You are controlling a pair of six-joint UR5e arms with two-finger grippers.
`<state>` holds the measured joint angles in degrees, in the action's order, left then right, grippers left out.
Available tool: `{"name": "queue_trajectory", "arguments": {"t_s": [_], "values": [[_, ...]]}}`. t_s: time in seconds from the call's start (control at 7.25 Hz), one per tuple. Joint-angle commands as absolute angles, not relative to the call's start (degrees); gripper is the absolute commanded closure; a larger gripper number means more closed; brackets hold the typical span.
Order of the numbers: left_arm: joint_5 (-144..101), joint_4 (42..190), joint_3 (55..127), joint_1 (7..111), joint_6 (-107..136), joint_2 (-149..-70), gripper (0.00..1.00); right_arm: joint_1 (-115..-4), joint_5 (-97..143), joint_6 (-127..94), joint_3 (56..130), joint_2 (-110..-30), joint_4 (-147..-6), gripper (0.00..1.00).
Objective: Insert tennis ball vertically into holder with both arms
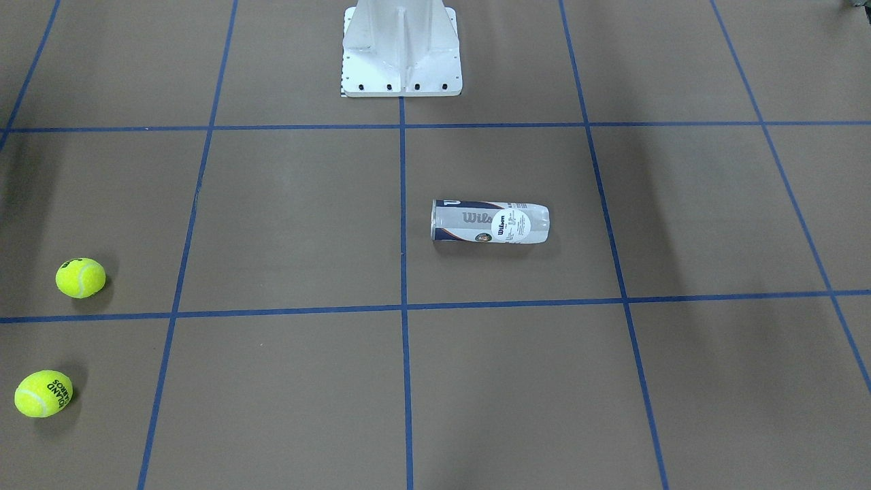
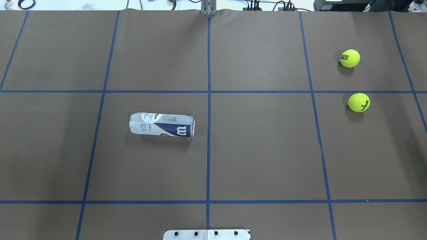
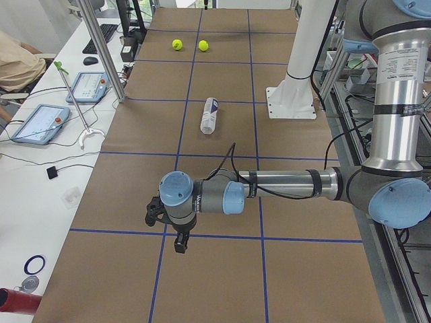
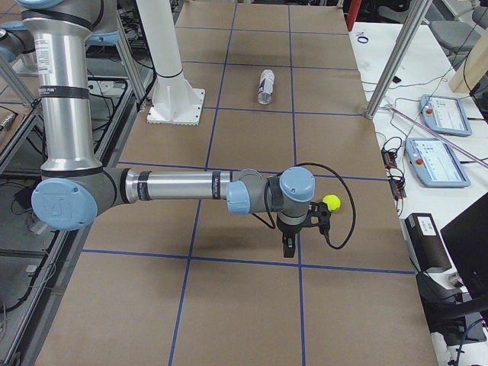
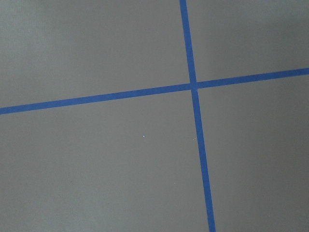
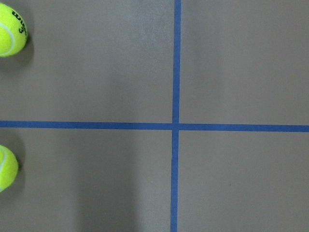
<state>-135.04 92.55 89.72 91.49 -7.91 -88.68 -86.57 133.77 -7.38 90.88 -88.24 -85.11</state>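
- One clear plastic holder, marked "Wilson" with a navy W, lies sideways on the brown surface, left of centre, long axis crosswise, rimmed end pointing right.
- Far right, the fuzzy yellow farther ball reads "LAND ARROS", the nearer ball "Wilson".
- We cannot tell how the jaws stand on the left arm or the right arm.

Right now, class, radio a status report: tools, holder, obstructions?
Tools: left tool, right tool, open or shut unclear. The holder lies on its side. Two tennis balls loose on robot's right, nothing between.
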Motion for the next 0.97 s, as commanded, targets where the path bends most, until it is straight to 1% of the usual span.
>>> {"name": "queue_trajectory", "arguments": {"t_s": [0.0, 0.55, 0.69, 0.83], "values": [[-135.09, 92.46, 89.82, 91.49, -7.82, -88.77, 0.0, -86.57, 133.77, -7.38, 90.97, -88.24, -85.08, 0.0], [-134.91, 92.64, 89.91, 91.49, -8.0, -89.74, 0.0, -86.57, 133.68, -7.38, 90.88, -88.24, -85.08, 0.0], [-134.91, 92.64, 89.83, 91.49, -7.74, -91.04, 0.0, -86.57, 133.68, -7.38, 90.97, -88.24, -85.08, 0.0], [-134.83, 92.38, 88.26, 91.23, -7.47, -92.71, 0.0, -86.57, 133.68, -7.38, 90.97, -88.24, -85.08, 0.0]]}}
